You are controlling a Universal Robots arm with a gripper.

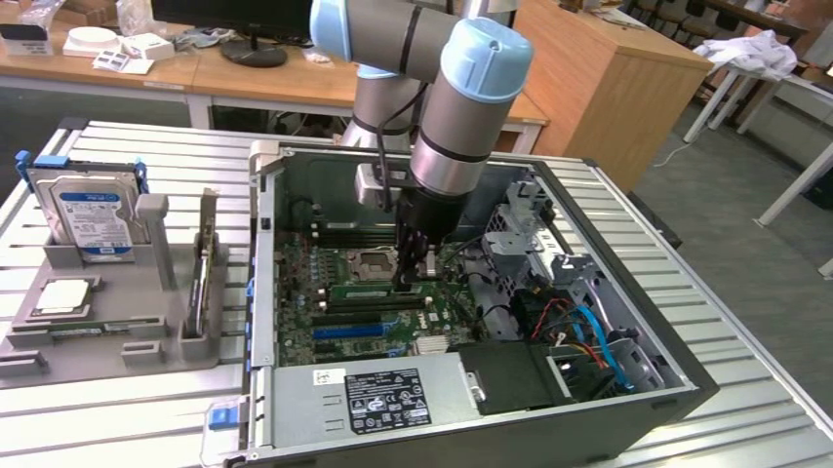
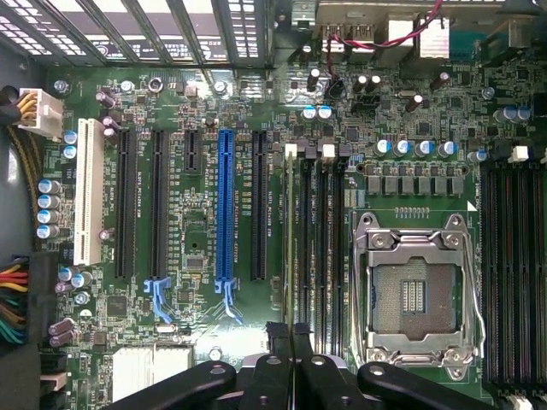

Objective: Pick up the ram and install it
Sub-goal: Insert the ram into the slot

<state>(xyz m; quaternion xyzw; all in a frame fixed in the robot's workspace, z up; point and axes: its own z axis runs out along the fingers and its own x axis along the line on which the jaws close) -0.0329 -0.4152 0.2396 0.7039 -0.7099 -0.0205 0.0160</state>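
Ram (image 1: 375,289) sits low inside the open computer case (image 1: 677,390). It is held on its thin edge, right over the long black memory slots (image 2: 329,248) beside the square chip socket (image 2: 414,295). The gripper (image 2: 291,335) has its jaws pinched narrow on the stick near 1 end, so it cannot tip or slip. The stick stands straight up and lines up along 1 slot, because it can only go in that way. I think it is touching the slot or just above it, but I cannot tell if it is pushed all the way in. The hard drive (image 1: 89,219) stands well apart in its gray holder (image 1: 143,292), out of the arm's way.
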